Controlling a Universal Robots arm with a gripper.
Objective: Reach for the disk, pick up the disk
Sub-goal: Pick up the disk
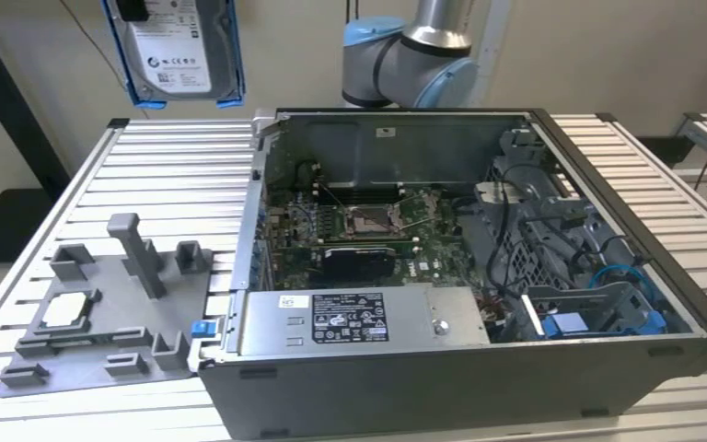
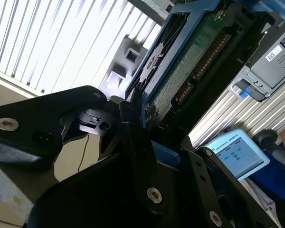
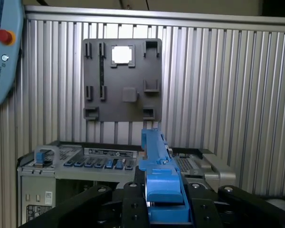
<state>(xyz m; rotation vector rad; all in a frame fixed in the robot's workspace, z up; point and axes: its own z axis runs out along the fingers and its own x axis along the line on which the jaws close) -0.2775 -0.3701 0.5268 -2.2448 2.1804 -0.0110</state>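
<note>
Ribbed aluminium slats form the counter [image 1: 648,184], which stands before a plain pale wall. An open grey desktop computer case [image 1: 452,396] lies on the counter towards the exterior view's right, its circuit board and cables exposed. A long silver box with a black-and-white label [image 1: 353,318] sits along its near wall. At the exterior view's left, a grey moulded plastic fixture plate [image 1: 108,313] carries a small white-silver square chip [image 1: 69,308]. The disk [image 1: 181,55], a flat silver hard drive with a white label in a bright blue plastic bracket, hangs upright in the air. It is high above the far left part of the counter and well apart from both the case and the plate. In the first wrist view, the black linkage end effector [image 3: 164,190] is clamped tight on the blue bracket from either side. The second wrist view shows the drive's green circuit-board face beside one black finger [image 2: 133,137]. The reach appears finished and the pick-up looks done, since the disk touches nothing but the end effector. Any further travel would call for an unbroken clamp, because the hold is on the bracket's thin edge only. There is open room beneath and around the disk. The nearest hazards are the case's tall far left corner and the fixture plate's upright posts. The grey-and-blue robot arm [image 1: 409,55] rises behind the case.
</note>
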